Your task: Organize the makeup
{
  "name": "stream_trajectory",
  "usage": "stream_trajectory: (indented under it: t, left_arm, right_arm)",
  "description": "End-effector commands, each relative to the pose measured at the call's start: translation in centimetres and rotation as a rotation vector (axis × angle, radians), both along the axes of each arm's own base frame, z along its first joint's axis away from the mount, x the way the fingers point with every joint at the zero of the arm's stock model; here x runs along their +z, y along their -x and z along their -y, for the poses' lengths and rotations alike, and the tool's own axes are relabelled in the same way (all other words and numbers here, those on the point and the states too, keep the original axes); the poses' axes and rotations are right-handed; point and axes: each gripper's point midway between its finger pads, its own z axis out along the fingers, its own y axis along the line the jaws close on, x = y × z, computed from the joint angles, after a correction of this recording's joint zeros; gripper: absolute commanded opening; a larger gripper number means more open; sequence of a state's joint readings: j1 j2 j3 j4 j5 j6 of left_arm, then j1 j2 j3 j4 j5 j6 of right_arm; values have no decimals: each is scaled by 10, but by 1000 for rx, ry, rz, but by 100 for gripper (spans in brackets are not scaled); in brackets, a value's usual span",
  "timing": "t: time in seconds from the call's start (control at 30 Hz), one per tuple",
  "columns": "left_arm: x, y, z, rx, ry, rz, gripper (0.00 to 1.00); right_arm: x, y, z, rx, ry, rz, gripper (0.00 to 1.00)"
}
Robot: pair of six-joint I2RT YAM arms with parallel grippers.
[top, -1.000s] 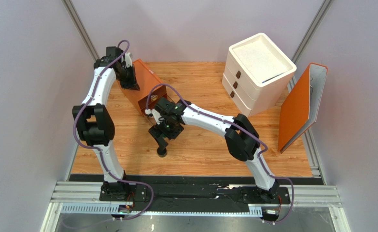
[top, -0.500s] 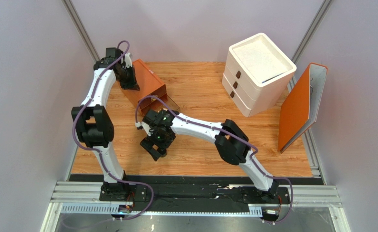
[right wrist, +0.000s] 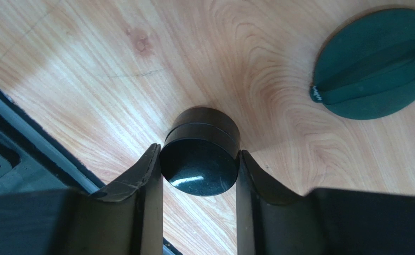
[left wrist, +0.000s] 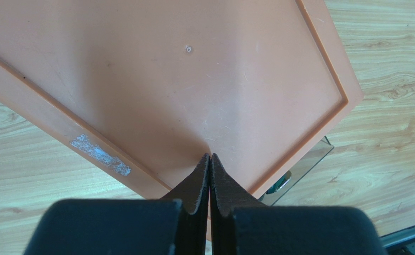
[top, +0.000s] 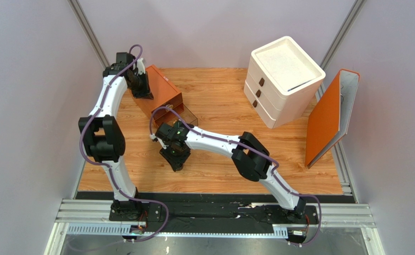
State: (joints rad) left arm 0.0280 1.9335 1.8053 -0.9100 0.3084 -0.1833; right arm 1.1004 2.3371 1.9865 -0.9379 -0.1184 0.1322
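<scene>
**Desk:** Wood-grain table (top: 215,172), lilac walls (top: 204,32). Is the left gripper (left wrist: 210,159) pressed closed atop the orange drawer box (left wrist: 193,79)?

**Photographer:** Yes. Only the right wrist camera shows the right gripper (right wrist: 198,155) clamping the black compact (right wrist: 201,172) on the wood, with the green compact (right wrist: 374,64) lying nearby.

Item 1: black compact (right wrist: 200,159). Round, short and thick, glossy, with a domed lid and a seam running round its side. It stands upright on the table (right wrist: 87,79) at the centre of the right wrist view. The fingers of the right pincer (right wrist: 199,155) press against its left and right sides.

Item 2: dark green compact (right wrist: 374,64). Flat, round and matte, with a raised ridge across its lid and small pale lettering at its left edge. It lies flat on the table at upper right of the same view, apart from item 1, its right side cut by the frame edge.
</scene>
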Motion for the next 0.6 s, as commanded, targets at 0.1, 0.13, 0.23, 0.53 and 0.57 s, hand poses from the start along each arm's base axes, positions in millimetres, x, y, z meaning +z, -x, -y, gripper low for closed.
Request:
stream_trajectory:
  t: [0.1, 0.13, 0.23, 0.53, 0.57]
  left_arm:
    - [-71, 57, -9, -22, -70, -331, 0]
    - [-70, 56, -10, -20, -70, -328, 0]
    - [-69, 55, -9, -21, -73, -323, 0]
    - [-68, 52, -6, -17, -46, -319, 0]
    - [-68, 52, -5, -18, -46, -322, 0]
  right_arm:
    - [39, -27, 1, -45, -37, 143, 0]
    - [59, -40, 5, -78, -56, 201, 0]
    - [99, -67, 6, -147, -128, 303, 0]
    - [170, -167, 0, -352, -309, 477, 0]
    - [168, -173, -2, -365, -314, 474, 0]
